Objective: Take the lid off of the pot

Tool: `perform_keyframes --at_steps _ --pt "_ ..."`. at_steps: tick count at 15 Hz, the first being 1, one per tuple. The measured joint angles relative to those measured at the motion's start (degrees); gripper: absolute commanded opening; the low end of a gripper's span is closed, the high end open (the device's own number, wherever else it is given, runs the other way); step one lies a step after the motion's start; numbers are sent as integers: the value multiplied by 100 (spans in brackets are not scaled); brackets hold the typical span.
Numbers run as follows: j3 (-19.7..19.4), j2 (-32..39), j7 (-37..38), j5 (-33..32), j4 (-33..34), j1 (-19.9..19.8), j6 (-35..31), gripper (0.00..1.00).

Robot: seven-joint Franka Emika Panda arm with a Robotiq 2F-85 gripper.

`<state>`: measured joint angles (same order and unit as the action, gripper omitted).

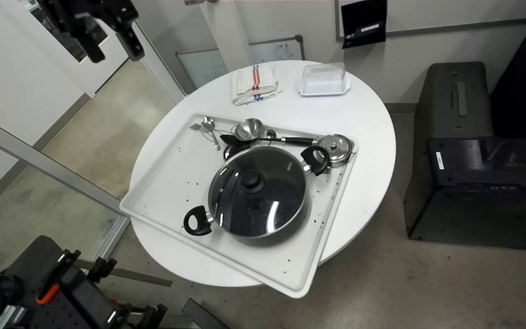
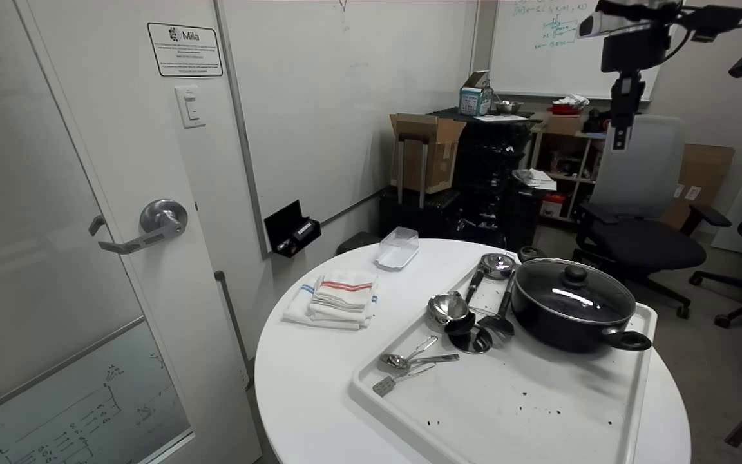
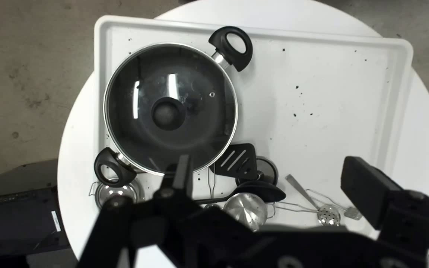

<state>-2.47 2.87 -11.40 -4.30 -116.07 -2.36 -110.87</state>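
Observation:
The clear glass lid (image 1: 233,203) with its silvery rim and dark central knob sits flat on the black pot (image 1: 197,221). In an exterior view the lid (image 2: 554,298) covers the pot (image 2: 548,332), whose wall and loop handles show. In the wrist view the lid (image 3: 199,137) lies at upper left, and a handle of the pot (image 3: 247,52) sticks out toward the upper right. My gripper (image 1: 117,54) is open and empty, high above the table and well apart from the lid. It also shows in an exterior view (image 2: 620,138) and in the wrist view (image 3: 268,163), fingers wide apart.
The pot stands on a white tray (image 1: 162,183) on a round white table (image 1: 372,137). Metal utensils (image 2: 403,361), a metal bowl (image 1: 249,129), a black spatula (image 3: 237,162) and a ladle (image 3: 261,190) lie beside it. Folded towels (image 2: 342,296) and a clear-topped box (image 1: 323,80) stand behind.

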Motion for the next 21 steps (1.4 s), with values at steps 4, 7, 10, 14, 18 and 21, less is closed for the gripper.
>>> perform_keyframes --at_steps 4,7,10,14,18,21 --pt "-41 470 -150 7 25 -149 -699 100" --pt "-48 806 -214 9 61 -257 -1145 100" --pt "-52 1119 -256 10 63 -363 -1522 100" --pt "-57 1524 -399 48 61 -541 -2001 100" --pt "-63 1868 -472 66 58 -740 -2376 100" --pt "-69 2073 -555 66 55 -873 -2577 100"
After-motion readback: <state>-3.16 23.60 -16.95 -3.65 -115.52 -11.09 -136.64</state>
